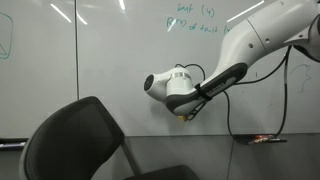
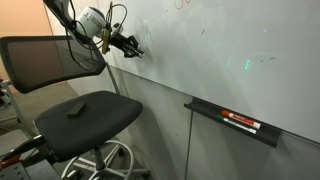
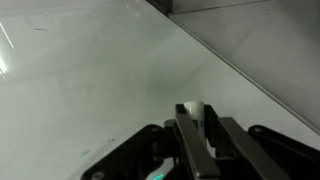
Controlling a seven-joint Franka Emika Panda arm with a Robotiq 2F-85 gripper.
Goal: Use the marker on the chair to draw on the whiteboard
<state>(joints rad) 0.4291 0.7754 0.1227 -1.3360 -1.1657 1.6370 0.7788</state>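
Observation:
The dark chair [image 1: 85, 145] stands in front of the whiteboard [image 1: 110, 50]; it also shows in an exterior view [image 2: 85, 112], a black eraser on its seat. My gripper [image 2: 128, 47] is shut on a marker [image 3: 192, 120], whose white end sticks out between the fingers in the wrist view. The gripper [image 3: 200, 140] points at the whiteboard [image 3: 110, 70], with the marker tip at or very near the surface [image 2: 141, 52]. In an exterior view the gripper [image 1: 183, 114] is pressed close to the board, below the green handwriting [image 1: 195, 25].
A black tray [image 2: 232, 122] on the board's lower edge holds markers [image 2: 240, 122]; it also shows in an exterior view [image 1: 262, 139]. Cables [image 1: 230, 100] hang from the arm. The chair back sits close under the arm.

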